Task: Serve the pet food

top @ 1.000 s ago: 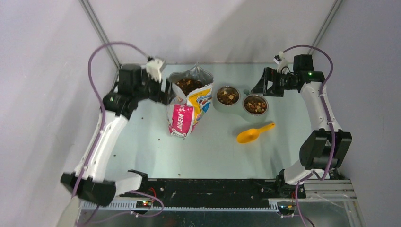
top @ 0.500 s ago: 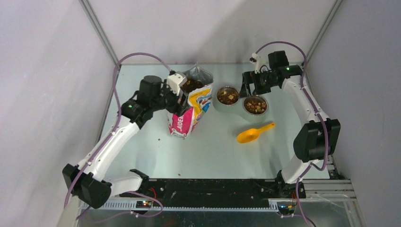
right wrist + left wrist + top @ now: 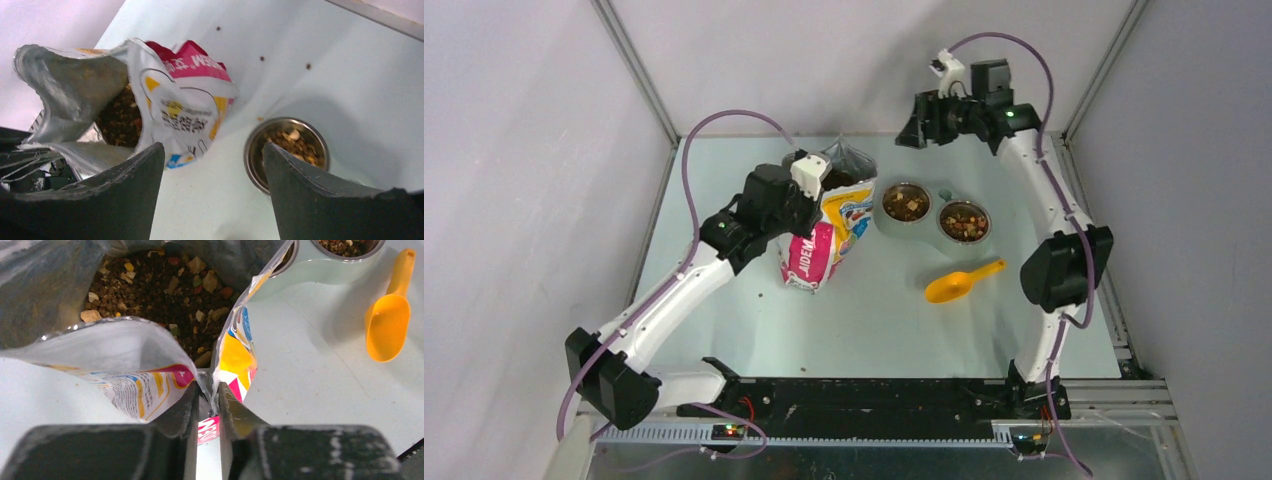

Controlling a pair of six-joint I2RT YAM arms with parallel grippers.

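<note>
The pet food [image 3: 150, 287] is brown kibble filling the open, upright cat-print bag [image 3: 829, 225]. More of it lies in two steel bowls [image 3: 907, 203] [image 3: 965, 221] to the bag's right. My left gripper [image 3: 805, 205] is at the bag's left side, and in the left wrist view its jaws [image 3: 209, 392] are pinched on the bag's side seam [image 3: 214, 382]. My right gripper [image 3: 911, 128] hangs open above the table's far edge, beyond the bowls. Between its fingers [image 3: 212, 147] I see the bag [image 3: 180, 107] and one bowl [image 3: 287, 150] below, with nothing held.
A yellow scoop [image 3: 962, 283] lies empty on the table in front of the bowls, also showing in the left wrist view [image 3: 387, 325]. A few stray kibble bits [image 3: 262, 58] dot the table. Enclosure walls stand close on the left, right and back.
My left gripper moved right to the bag and closed on its side seam. My right arm swung up and leftward from beside the bowls to the far edge, jaws narrowing slightly.
</note>
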